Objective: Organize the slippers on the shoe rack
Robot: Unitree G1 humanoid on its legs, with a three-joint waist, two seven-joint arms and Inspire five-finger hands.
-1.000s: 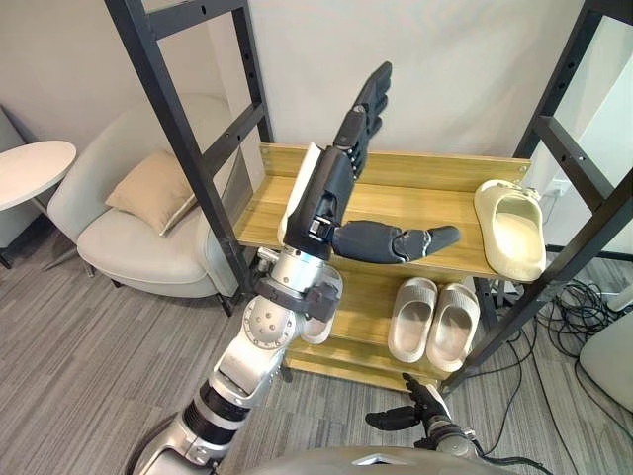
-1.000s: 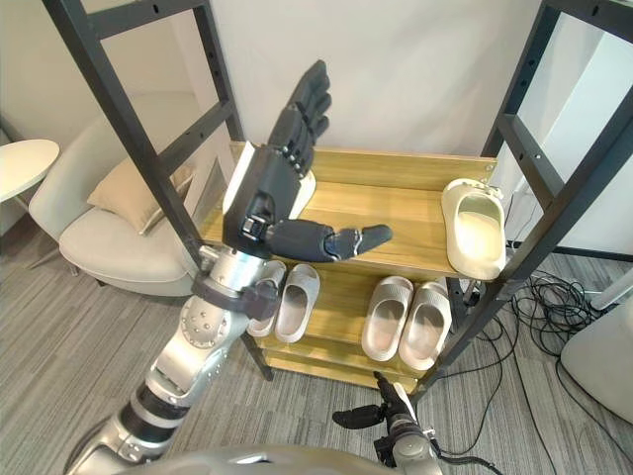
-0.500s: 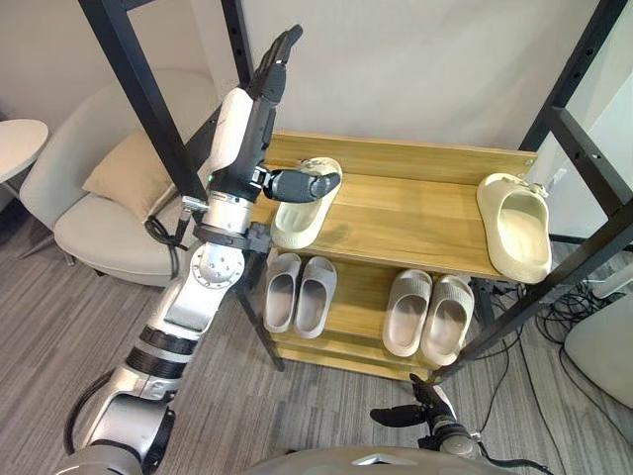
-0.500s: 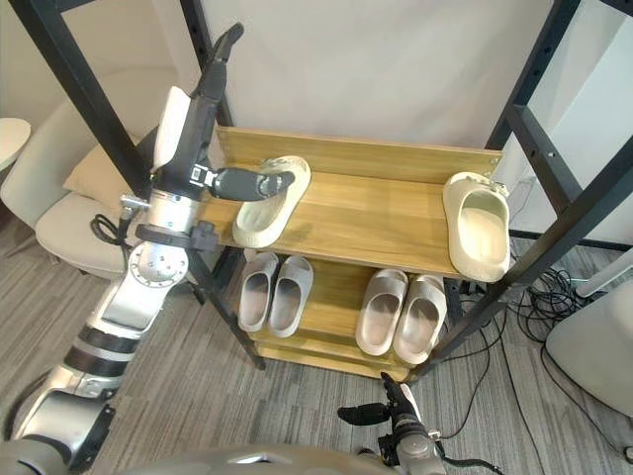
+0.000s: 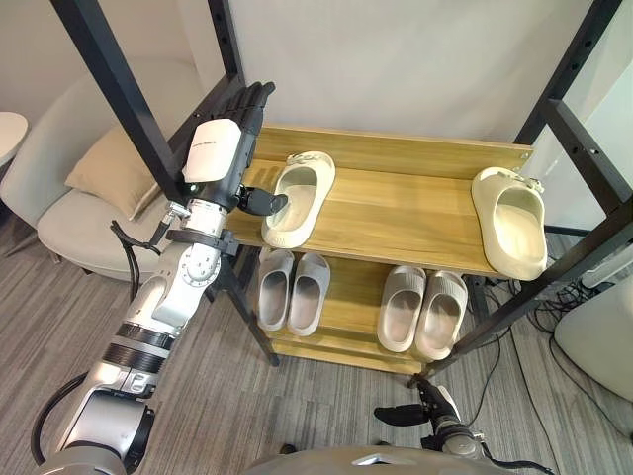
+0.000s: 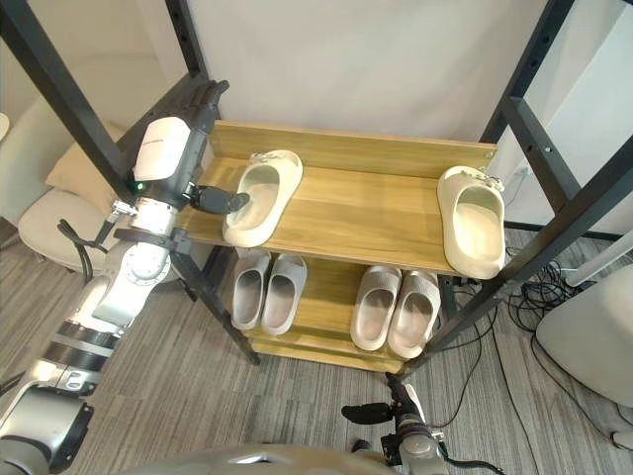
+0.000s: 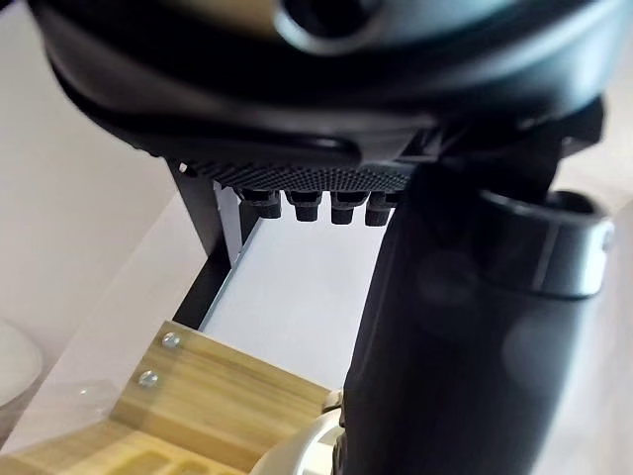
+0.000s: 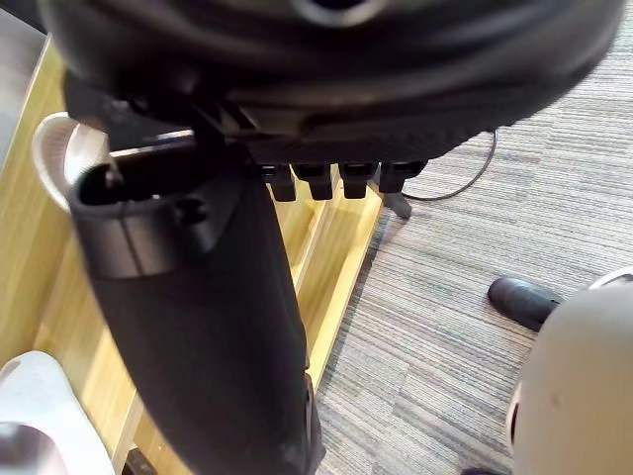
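Note:
A cream slipper [image 5: 297, 196] lies on the left part of the shoe rack's top shelf [image 5: 396, 213], toe toward the wall. Its mate [image 5: 510, 220] lies at the shelf's right end. My left hand [image 5: 215, 150] stands at the shelf's left edge, open, with its fingers [image 5: 247, 99] pointing toward the wall and slightly up. Its thumb [image 5: 263, 201] reaches to the left slipper's heel; in the left wrist view the thumb [image 7: 465, 346] hides most of that slipper. Two grey pairs [image 5: 292, 289] [image 5: 420, 310] sit on the lower shelf. My right hand [image 5: 423, 412] hangs low over the carpet, open and holding nothing.
The rack's black metal posts [image 5: 129, 109] [image 5: 584, 129] rise at both sides. A pale armchair [image 5: 59, 223] with a tan cushion [image 5: 107, 168] stands to the left. Cables [image 5: 584, 292] lie on the carpet at the right, beside a white object [image 5: 598, 346].
My left hand has come down from high over the shelf to its left edge. The left cream slipper, hidden by the hand a second ago, now lies in plain sight. The camera shifted.

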